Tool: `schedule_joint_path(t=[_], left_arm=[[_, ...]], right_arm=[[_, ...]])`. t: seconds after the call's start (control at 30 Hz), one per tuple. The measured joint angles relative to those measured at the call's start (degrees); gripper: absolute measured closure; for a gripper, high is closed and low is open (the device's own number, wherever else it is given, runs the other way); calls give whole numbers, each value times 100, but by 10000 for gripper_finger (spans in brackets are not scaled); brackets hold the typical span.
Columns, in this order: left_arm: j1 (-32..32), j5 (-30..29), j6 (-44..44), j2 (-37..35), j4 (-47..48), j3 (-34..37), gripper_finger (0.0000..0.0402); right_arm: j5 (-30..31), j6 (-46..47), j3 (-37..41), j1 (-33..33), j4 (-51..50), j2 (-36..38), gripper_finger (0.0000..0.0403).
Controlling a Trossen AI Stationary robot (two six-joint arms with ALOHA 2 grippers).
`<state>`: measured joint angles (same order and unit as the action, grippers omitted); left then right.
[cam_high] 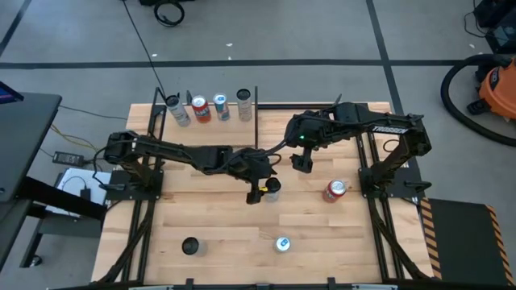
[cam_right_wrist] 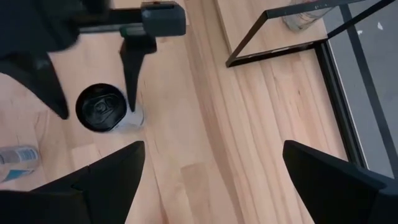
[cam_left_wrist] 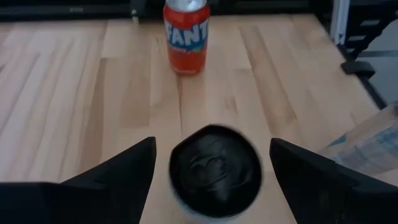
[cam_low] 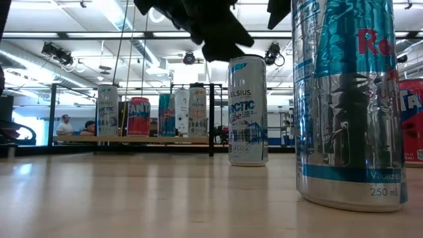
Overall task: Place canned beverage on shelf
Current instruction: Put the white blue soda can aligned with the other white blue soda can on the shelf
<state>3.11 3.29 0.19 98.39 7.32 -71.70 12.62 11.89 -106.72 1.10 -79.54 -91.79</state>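
Note:
A Celsius can with a black top [cam_left_wrist: 215, 172] stands upright on the tabletop near the middle; it also shows in the high view [cam_high: 274, 189] and the low view [cam_low: 248, 109]. My left gripper [cam_left_wrist: 212, 149] is open above it, one finger on either side of the can's top with a gap showing on both sides. It also shows in the high view [cam_high: 264, 191]. My right gripper [cam_high: 301, 165] is open and empty, held above the table just to the right and farther back. The shelf [cam_high: 211, 123] stands at the back, left of centre, with several cans upright on it.
A red Fanta can [cam_high: 334, 191] stands to the right of the Celsius can. A blue-topped Red Bull can [cam_high: 282, 243] and a black-topped can [cam_high: 190, 246] stand near the front edge. Black frame rods run along both table sides.

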Motion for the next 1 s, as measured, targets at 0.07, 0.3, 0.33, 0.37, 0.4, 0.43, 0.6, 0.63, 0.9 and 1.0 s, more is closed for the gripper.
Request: schedule_joint_path(t=[0.07, 0.3, 0.33, 0.37, 0.4, 0.43, 0.6, 0.63, 0.9, 1.0], left_arm=[[0, 2, 0, 8, 15, 2, 86], [0, 151, -22, -3, 21, 2, 86], [0, 191, -81, -1, 23, 2, 86], [0, 204, -114, 28, 2, 2, 86], [0, 207, -131, 63, -30, 0, 86], [0, 202, -130, 81, -1, 0, 86], [-4, 207, -122, 304, 27, 0, 86], [-4, 204, -109, 314, 39, 4, 86], [-11, 74, -106, 310, 10, 4, 86], [-35, 77, -149, 407, 31, 2, 86]], right_arm=[[1, -4, 0, 0, -3, 0, 11], [10, -64, 0, 0, -5, 0, 11], [23, -95, 0, 0, -5, 0, 11], [28, -108, 0, 0, -7, 0, 11], [29, -115, 0, 0, -6, 0, 11], [31, -115, 0, 0, -5, 0, 11], [31, -115, 2, 0, -13, 0, 11], [40, -115, 2, 0, -24, 0, 11], [70, -115, 2, 0, -33, 0, 11], [83, -115, 2, 0, -38, 0, 11]])
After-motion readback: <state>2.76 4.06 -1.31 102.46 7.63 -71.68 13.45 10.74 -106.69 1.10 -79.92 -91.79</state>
